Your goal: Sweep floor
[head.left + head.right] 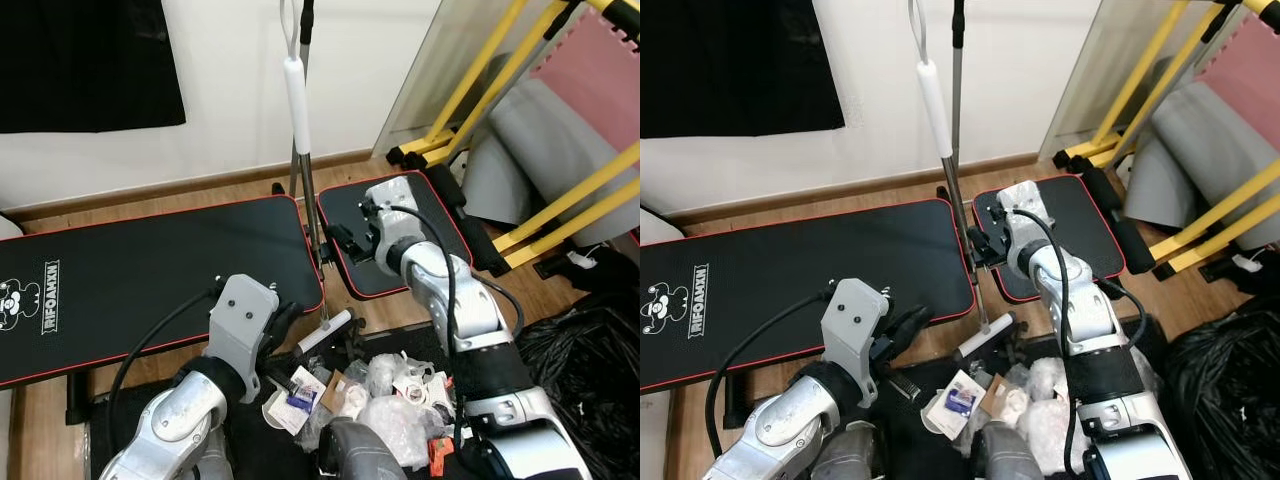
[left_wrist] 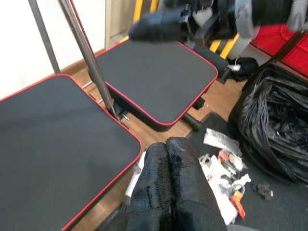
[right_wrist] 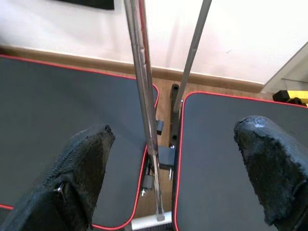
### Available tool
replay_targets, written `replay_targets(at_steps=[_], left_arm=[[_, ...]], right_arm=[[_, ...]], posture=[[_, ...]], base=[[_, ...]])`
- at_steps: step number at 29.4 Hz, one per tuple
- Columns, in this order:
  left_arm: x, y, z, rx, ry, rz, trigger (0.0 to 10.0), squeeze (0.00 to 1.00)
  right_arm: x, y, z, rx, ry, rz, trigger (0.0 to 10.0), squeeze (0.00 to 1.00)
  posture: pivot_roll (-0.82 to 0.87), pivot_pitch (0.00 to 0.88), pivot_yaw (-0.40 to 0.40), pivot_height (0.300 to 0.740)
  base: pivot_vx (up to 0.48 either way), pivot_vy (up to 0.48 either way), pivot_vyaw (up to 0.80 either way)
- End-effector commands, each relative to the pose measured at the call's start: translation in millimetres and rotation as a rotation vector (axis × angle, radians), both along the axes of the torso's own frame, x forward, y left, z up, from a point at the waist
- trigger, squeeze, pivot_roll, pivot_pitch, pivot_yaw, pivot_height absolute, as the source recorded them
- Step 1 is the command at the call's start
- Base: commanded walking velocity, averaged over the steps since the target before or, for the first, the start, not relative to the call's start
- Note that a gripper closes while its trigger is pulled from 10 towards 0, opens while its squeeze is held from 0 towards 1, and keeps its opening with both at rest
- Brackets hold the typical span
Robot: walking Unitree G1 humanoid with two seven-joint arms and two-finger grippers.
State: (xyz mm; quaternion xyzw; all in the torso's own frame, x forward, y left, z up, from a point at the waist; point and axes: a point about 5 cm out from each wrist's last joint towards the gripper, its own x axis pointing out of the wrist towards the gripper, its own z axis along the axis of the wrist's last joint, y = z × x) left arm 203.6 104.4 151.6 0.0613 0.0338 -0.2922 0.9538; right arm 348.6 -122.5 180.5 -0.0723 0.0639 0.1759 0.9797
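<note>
In the gap between the two black pads of a workout bench stands the broom (image 1: 308,190), a thin silver pole with a white grip high up. It leans up toward the white wall (image 1: 230,90). Its low end sits at the front edge of the big pad (image 1: 150,270), joined to its small white head.

The right gripper (image 3: 175,168) is out over the near edge of the small pad (image 1: 400,230), just beside the pole. Its two black fingers (image 3: 82,163) are spread wide apart. The pole shows in the gap between them, nearer to one finger, and they do not touch it. They hold nothing.

The left gripper (image 2: 171,187) is high up, by the front edge of the big pad. Its two fingers are pressed together, with nothing seen between them. They point over the floor toward the gap in the bench.

On the floor in front of the bench is a pile of trash (image 1: 380,390): crumpled clear wrappers, bits of paper and small packets. It lies on a dark mat. To the right of the pile is a shiny black trash bag (image 1: 585,360). Behind the small pad, near the wall, are yellow metal bars (image 1: 480,90) and a grey pad.
</note>
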Motion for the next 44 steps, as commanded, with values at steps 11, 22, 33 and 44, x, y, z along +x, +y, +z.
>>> replay_targets(at_steps=[11,22,33,44], left_arm=[[-1.6,-3.9,-0.8,0.021,0.012,-0.05,10.0,0.0],[6.9,-5.5,0.9,0.029,0.002,-0.058,10.0,0.0],[10.9,-4.8,3.9,0.031,-0.016,-0.042,10.0,0.0],[9.4,-1.4,8.5,0.013,-0.029,0.018,10.0,0.0]], right_arm=[[-8.1,-25.1,0.8,0.111,-0.013,-0.128,10.0,0.0],[-10.4,-36.4,1.5,0.11,-0.009,-0.188,10.0,0.0],[-13.3,-12.2,2.6,0.079,-0.032,0.057,10.0,0.0],[6.5,4.9,15.0,0.06,-0.066,0.129,10.0,0.0]], posture=[[-0.06,0.293,-0.179,0.74],[-0.07,0.271,-0.173,0.74],[-0.07,0.272,-0.179,0.74],[-0.06,0.298,-0.192,0.74]], base=[[0.0,0.131,-0.51],[0.0,0.0,-0.8],[0.0,0.0,-0.15],[0.0,0.0,0.0]])
